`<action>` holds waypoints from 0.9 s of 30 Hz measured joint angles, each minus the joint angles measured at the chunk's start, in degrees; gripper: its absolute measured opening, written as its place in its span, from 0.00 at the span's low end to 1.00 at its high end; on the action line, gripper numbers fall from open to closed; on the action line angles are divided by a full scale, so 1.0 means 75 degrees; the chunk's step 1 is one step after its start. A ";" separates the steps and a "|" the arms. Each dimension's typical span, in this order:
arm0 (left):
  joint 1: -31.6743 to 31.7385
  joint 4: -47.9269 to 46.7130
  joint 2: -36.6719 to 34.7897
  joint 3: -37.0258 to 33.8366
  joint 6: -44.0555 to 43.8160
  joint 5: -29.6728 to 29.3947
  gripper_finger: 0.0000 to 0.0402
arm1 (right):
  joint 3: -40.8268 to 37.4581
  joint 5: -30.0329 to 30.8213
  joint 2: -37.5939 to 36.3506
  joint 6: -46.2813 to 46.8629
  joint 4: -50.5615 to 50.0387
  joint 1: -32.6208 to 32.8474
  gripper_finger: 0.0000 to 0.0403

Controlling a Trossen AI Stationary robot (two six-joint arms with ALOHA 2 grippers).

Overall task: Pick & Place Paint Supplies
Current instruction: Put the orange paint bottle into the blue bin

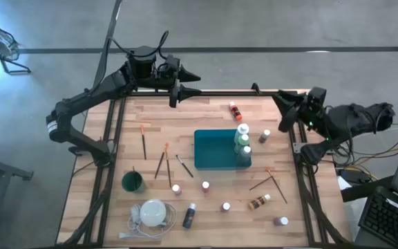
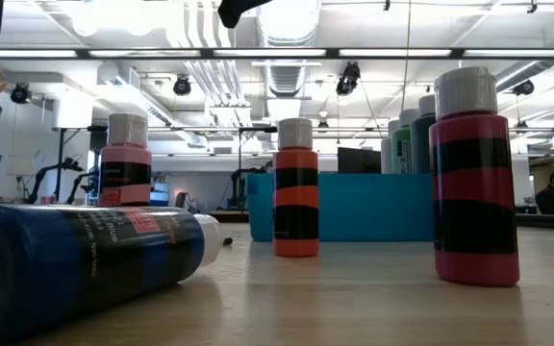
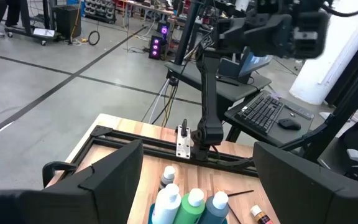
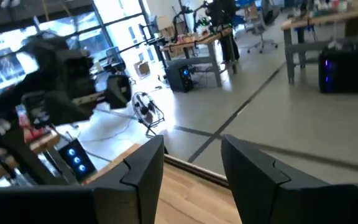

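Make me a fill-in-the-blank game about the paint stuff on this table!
1. The tray in the middle of the table is the colour ____.
2. The bottles inside the tray stand along its ____ side in the high view.
3. The green cup stands just above the round white ____ in the high view.
4. The left gripper holds ____ between its fingers.

Missing words: teal; right; disc; nothing
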 joint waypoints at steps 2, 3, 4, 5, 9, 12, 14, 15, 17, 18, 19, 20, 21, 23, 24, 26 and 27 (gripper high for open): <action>0.0000 0.0000 0.0000 0.0000 0.0000 0.0000 0.77 | 0.0003 -0.0576 -0.0050 0.0266 -0.0154 -0.0516 0.41; -0.0001 0.0000 0.0000 0.0000 0.0000 0.0000 0.77 | 0.0003 -0.0960 -0.0066 0.0449 -0.0279 -0.0815 0.41; -0.0001 0.0000 0.0000 0.0000 0.0000 0.0000 0.77 | 0.0006 -0.1380 -0.0086 0.0666 -0.0430 -0.1130 0.42; 0.0001 0.0000 0.0000 0.0000 0.0000 0.0000 0.77 | 0.0006 -0.1821 -0.0085 0.0870 -0.0590 -0.1484 0.42; 0.0003 0.0000 0.0000 0.0000 0.0000 0.0000 0.77 | 0.0006 -0.3708 0.0092 0.1280 -0.0965 -0.3008 0.43; 0.0003 0.0000 0.0000 0.0000 0.0000 0.0000 0.77 | 0.0006 -0.5052 0.0391 0.1252 -0.0958 -0.4179 0.44; 0.0003 0.0000 0.0000 0.0000 0.0000 0.0000 0.77 | 0.0006 -0.5980 0.0661 0.1218 -0.0951 -0.4988 0.43; 0.0003 0.0000 0.0000 0.0000 0.0000 0.0000 0.77 | 0.0006 -0.6478 0.0816 0.1209 -0.0948 -0.5407 0.42; 0.0000 0.0000 0.0000 0.0000 0.0000 0.0000 0.77 | 0.0006 -0.7458 0.1147 0.1186 -0.0956 -0.6116 0.41; 0.0000 0.0000 0.0000 0.0000 0.0000 0.0000 0.77 | 0.0003 -0.7838 0.1319 0.1162 -0.0956 -0.6398 0.40; 0.0000 0.0000 0.0000 0.0000 0.0000 0.0000 0.77 | 0.0003 -0.8105 0.1480 0.1058 -0.0953 -0.6653 0.39; 0.0000 0.0000 0.0000 0.0000 0.0000 0.0000 0.77 | 0.0003 -0.8253 0.1626 0.0923 -0.0954 -0.6871 0.39; 0.0000 0.0000 0.0000 0.0000 0.0000 0.0000 0.77 | 0.0003 -0.8355 0.1773 0.0818 -0.0954 -0.7061 0.38; 0.0000 0.0001 0.0000 0.0000 0.0000 0.0000 0.77 | 0.0003 -0.8559 0.2067 0.0681 -0.0947 -0.7370 0.37; 0.0000 0.0000 0.0000 0.0000 0.0000 0.0000 0.77 | 0.0003 -0.8636 0.2226 0.0578 -0.0949 -0.7513 0.36; 0.0000 0.0003 0.0000 0.0000 -0.0001 0.0000 0.77 | 0.0003 -0.8736 0.2530 0.0395 -0.0953 -0.7723 0.36; 0.0000 0.0003 0.0000 0.0000 0.0000 0.0000 0.77 | 0.0003 -0.8803 0.2690 0.0321 -0.0950 -0.7802 0.36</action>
